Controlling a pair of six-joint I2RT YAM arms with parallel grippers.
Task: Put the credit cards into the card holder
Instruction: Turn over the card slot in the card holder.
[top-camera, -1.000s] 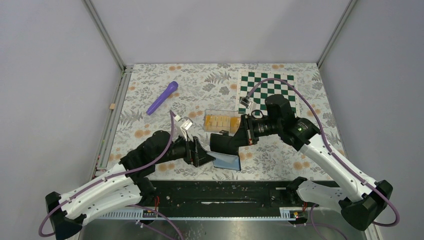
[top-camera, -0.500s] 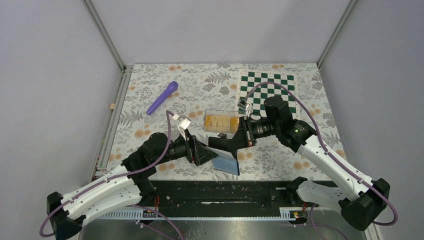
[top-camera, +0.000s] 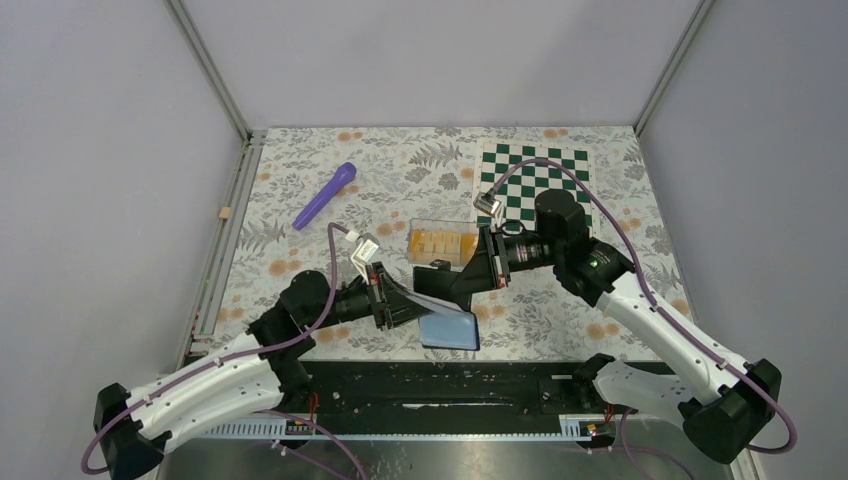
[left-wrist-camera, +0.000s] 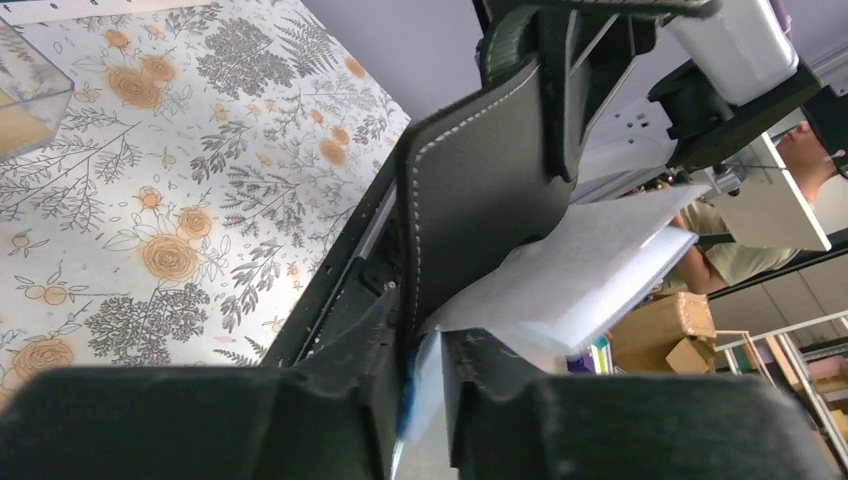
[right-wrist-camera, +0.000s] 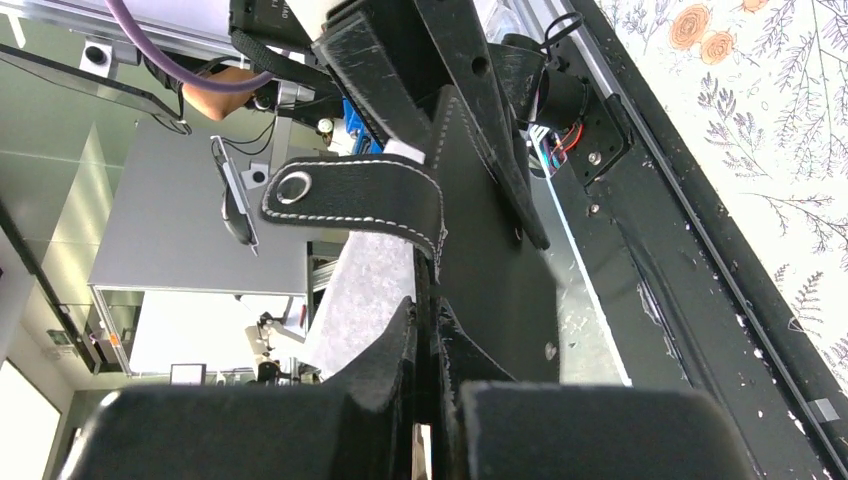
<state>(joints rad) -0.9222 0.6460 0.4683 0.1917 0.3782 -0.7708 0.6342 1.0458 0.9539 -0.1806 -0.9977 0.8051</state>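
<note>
Above the near edge of the tabletop (top-camera: 285, 250), the card holder (top-camera: 447, 325) hangs between my two pincers, part-open. Its black leaf stands up, and its pale blue-grey lining shows from above. My left pincer (top-camera: 413, 308) is still closing on the lower leaf, whose thin edge is between the fingers in its wrist view. My right pincer (top-camera: 452, 287) pinches the black upper leaf, with the snap strap (right-wrist-camera: 350, 195) curling over beside it. The credit cards (top-camera: 440, 243) lie in the clear box (top-camera: 476, 236) just behind the holder, and I see none in the holder. The step in hand, I judge, is spreading the holder so that a pocket shows. To do it well I should draw the two leaves apart slowly and evenly. Both grips must be firm near the edges so the leather cannot slip. Then I should settle it flat, lining upward, close to the box, before either pincer lets go for a card.
</note>
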